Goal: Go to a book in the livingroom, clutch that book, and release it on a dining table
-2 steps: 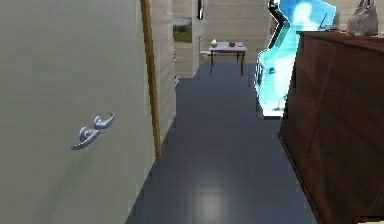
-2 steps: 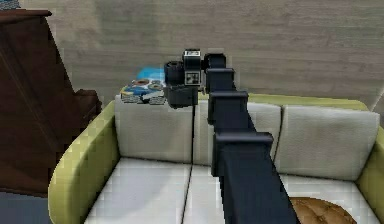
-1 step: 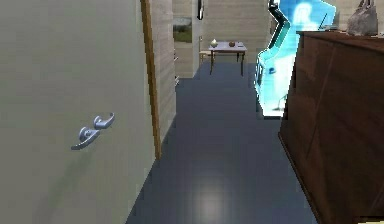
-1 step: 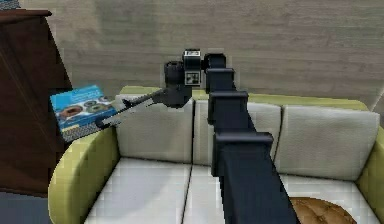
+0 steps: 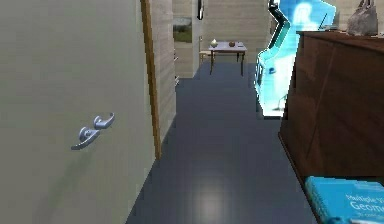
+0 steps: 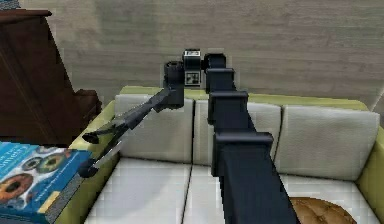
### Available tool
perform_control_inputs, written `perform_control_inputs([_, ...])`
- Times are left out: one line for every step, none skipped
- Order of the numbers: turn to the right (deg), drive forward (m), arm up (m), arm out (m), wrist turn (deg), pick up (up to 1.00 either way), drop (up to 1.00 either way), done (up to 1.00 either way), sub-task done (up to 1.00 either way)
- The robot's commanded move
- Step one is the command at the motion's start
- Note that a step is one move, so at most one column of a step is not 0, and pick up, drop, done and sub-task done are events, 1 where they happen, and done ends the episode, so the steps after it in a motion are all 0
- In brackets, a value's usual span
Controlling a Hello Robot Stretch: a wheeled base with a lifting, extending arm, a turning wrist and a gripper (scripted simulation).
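A blue book with a round-eyed picture on its cover lies flat at the arm side view's bottom left corner. The same book appears at the forward view's bottom right. My arm rises from the bottom edge over a cream sofa. The gripper reaches left from the arm's end, its thin fingers ending at the book's right corner, over the sofa's left end. I cannot tell whether it holds anything.
A dark wooden dresser stands on the right, seen again as the dresser left of the sofa. A pale door with a lever handle is at left. The dark floor leads to a small table. A cyan machine stands past the dresser.
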Motion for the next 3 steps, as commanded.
perform_control_inputs([0.0, 0.0, 0.0, 0.0, -18.0, 0.0, 0.0, 0.0, 0.0])
perform_control_inputs([0.0, 0.0, 0.0, -0.28, 0.0, 0.0, 0.0, 0.0, 0.0])
perform_control_inputs([0.0, 0.9, 0.0, 0.0, 0.0, 0.0, 0.0, 0.0, 0.0])
